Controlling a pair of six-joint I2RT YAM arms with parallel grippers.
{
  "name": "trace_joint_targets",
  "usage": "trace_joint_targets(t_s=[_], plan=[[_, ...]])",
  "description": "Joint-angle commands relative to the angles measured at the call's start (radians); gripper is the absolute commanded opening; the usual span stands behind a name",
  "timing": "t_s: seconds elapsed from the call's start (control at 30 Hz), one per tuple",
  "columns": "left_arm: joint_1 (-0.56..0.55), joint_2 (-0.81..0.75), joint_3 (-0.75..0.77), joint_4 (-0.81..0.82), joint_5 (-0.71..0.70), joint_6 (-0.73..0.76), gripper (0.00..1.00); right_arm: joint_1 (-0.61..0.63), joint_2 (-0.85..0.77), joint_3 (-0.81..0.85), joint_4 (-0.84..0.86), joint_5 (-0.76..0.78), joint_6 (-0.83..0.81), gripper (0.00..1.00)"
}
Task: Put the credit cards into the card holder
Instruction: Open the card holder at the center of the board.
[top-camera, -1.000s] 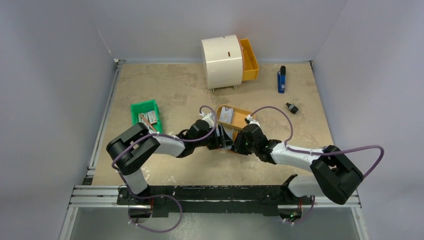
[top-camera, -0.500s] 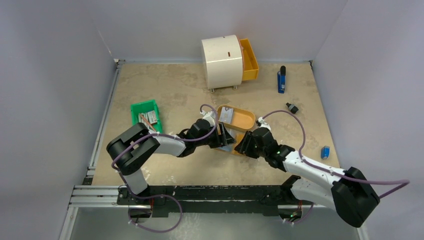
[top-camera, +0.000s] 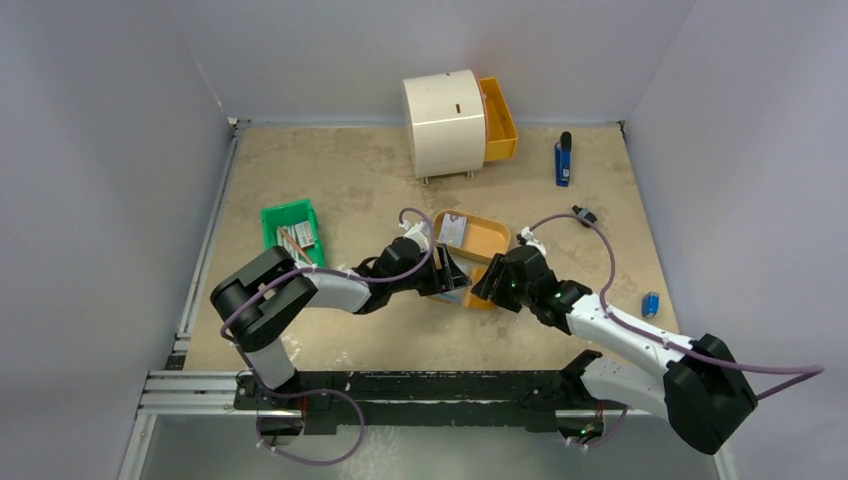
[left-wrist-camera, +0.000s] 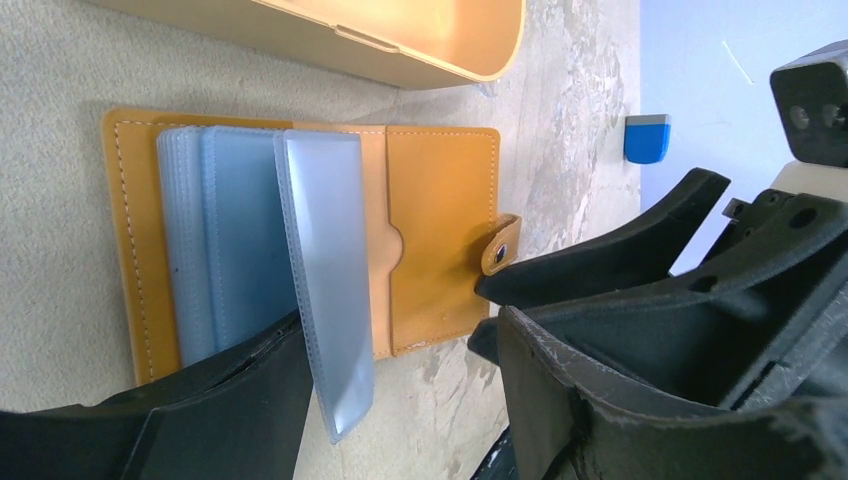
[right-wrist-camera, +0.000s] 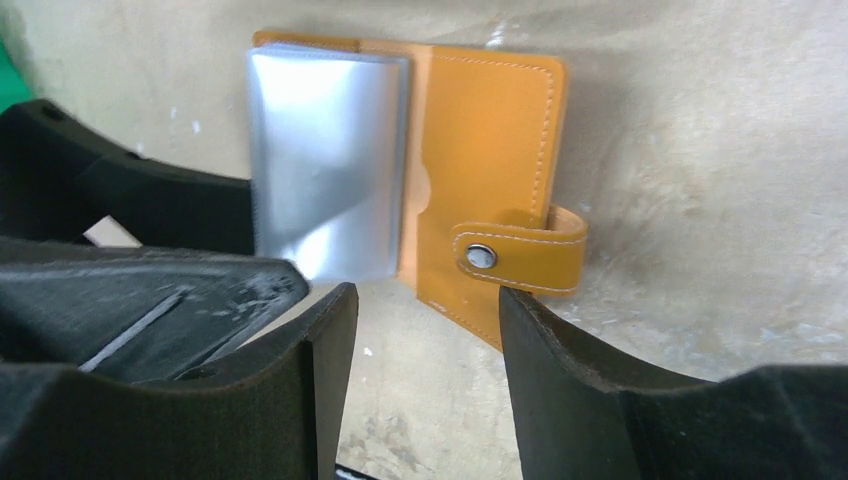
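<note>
The card holder (left-wrist-camera: 440, 230), a tan leather wallet with clear sleeves, lies open on the table just in front of the orange tray (top-camera: 490, 240). One sleeve (left-wrist-camera: 325, 280) stands up from the stack. My left gripper (left-wrist-camera: 400, 400) is open, and its left finger (left-wrist-camera: 200, 410) lies over the near edge of the sleeves. My right gripper (right-wrist-camera: 425, 340) hangs open over the wallet's snap strap (right-wrist-camera: 515, 255), with bare table between its fingers. One pale credit card (top-camera: 452, 232) lies in the tray; I see no others.
A green bin (top-camera: 292, 232) of small parts sits at the left. A white round drawer unit (top-camera: 445, 122) with an orange drawer stands at the back. A blue pen (top-camera: 563, 160), a small black part (top-camera: 584, 215) and a small blue object (top-camera: 651, 303) lie at the right.
The right arm has swung its elbow out to the right, uncovering the small blue object. Its gripper has opened and drawn slightly back from the wallet. The left arm has not moved.
</note>
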Motion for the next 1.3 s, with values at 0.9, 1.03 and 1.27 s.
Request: trace_joint_targets(t_s=[0.9,1.03,1.27], plan=[[-0.041,0.059,0.168,0.051,0.046,-0.011,0.63,-0.158,0.055,-0.214,0.222,-0.110,-0.005,0.00],[-0.040,-0.082,0.146,-0.156,-0.130,0.070,0.67,-0.165,0.038,-0.246,0.276,-0.135,-0.001,0.00],[-0.033,-0.293,0.068,-0.519,-0.415,0.117,0.69,-0.171,0.132,-0.248,0.345,-0.179,-0.020,0.00]])
